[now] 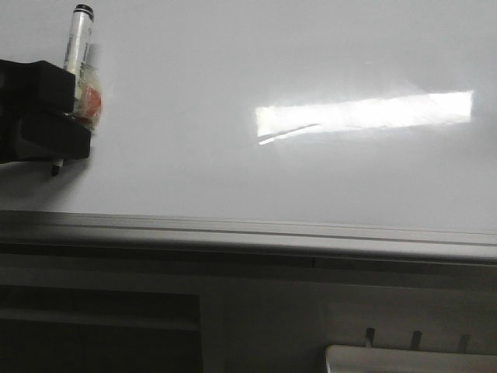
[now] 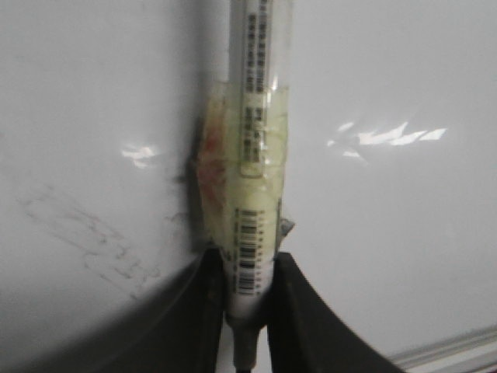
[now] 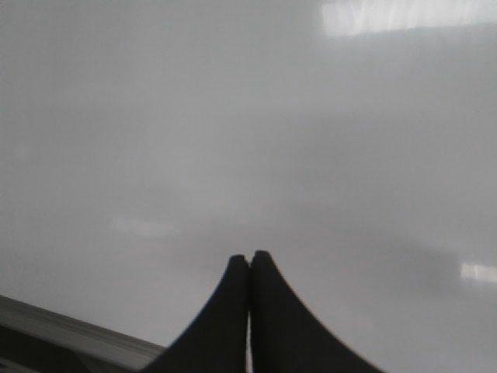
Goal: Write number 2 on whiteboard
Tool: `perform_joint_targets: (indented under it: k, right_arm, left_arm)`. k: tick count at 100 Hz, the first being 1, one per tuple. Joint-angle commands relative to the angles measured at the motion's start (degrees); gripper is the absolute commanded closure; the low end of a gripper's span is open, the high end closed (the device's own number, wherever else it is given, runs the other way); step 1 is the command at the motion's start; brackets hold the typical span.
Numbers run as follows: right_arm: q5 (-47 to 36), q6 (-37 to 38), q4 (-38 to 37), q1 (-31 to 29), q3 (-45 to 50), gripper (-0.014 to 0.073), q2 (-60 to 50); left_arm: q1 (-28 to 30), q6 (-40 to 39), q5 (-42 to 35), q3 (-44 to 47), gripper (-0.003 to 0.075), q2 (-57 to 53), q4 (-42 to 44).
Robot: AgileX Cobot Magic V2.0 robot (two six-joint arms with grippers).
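The whiteboard (image 1: 233, 155) fills the front view, glossy white with a bright rectangular reflection and a grey rail along its lower edge. No black "2" shows on it. My left gripper (image 1: 66, 128) is at the far left, shut on a white marker (image 1: 78, 47) wrapped in yellowish tape, tip pointing down at the board (image 1: 56, 167). In the left wrist view the marker (image 2: 252, 194) stands between the black fingers (image 2: 303, 311), with faint grey smudges on the board beside it. My right gripper (image 3: 248, 256) is shut and empty over bare board (image 3: 233, 116); it is out of the front view.
The grey metal rail (image 1: 248, 229) runs along the board's lower edge, with a dark frame below it. A pale tray corner (image 1: 411, 357) sits at the lower right. Faint grey smudges (image 2: 85, 233) mark the board beside the marker.
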Motion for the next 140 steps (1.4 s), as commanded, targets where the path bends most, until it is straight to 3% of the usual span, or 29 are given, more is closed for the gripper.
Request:
perform_joint_targets:
  k: [1,27,39,48,58,64,69,109,127,140]
  right_arm:
    - [-1.2,-2.8,2.3,1.0,-2.8,0.0672,0.9]
    - [8.3,-28.3,24.5,10.8,-7.6,0.0672,3.0]
    - [10.0,-34.5,32.0,15.7,-9.1,0.0658,7.1]
    - [10.1,-43.1,37.3,18.9,-10.2,0.0557,10.3]
    - [9.9,-51.3,41.6,22.6,-11.9,0.034,14.8]
    - [10.2,-51.5,41.6,24.1,-13.3,0.0244,17.8]
    - [10.6,-52.0,41.8,25.4,-15.0,0.0219,20.1]
    - [6.5,-56.4,41.9,37.4,-23.8,0.0228,35.5]
    - [4.3,-58.2,40.9,38.5,-24.1,0.023,39.1]
    - [4.2,-58.2,40.9,38.5,-24.1,0.0349,40.1]
  left_arm:
    - [-1.7,-0.3,0.0,-1.2,0.0741,-1.6,5.0]
    - [-12.1,-0.2,7.1,-1.2,0.0741,-14.8,28.3]
    - [-17.5,-0.1,8.3,-1.2,0.0741,-19.1,41.3]
    - [-20.8,-0.1,9.9,-1.2,0.0741,-20.8,45.9]
    - [-23.0,-0.1,11.4,-1.2,0.0741,-21.1,48.9]
    - [-23.8,-0.1,12.7,-1.2,0.0741,-21.1,51.6]
    - [-24.2,-0.1,13.9,-1.2,0.0741,-21.1,54.1]
    - [-24.5,-0.1,14.2,-1.2,0.0741,-18.9,57.0]
    - [-24.5,-0.1,13.4,-1.2,0.0741,-18.9,57.0]
    - [-24.5,-0.1,13.4,-1.2,0.0741,-18.9,57.0]
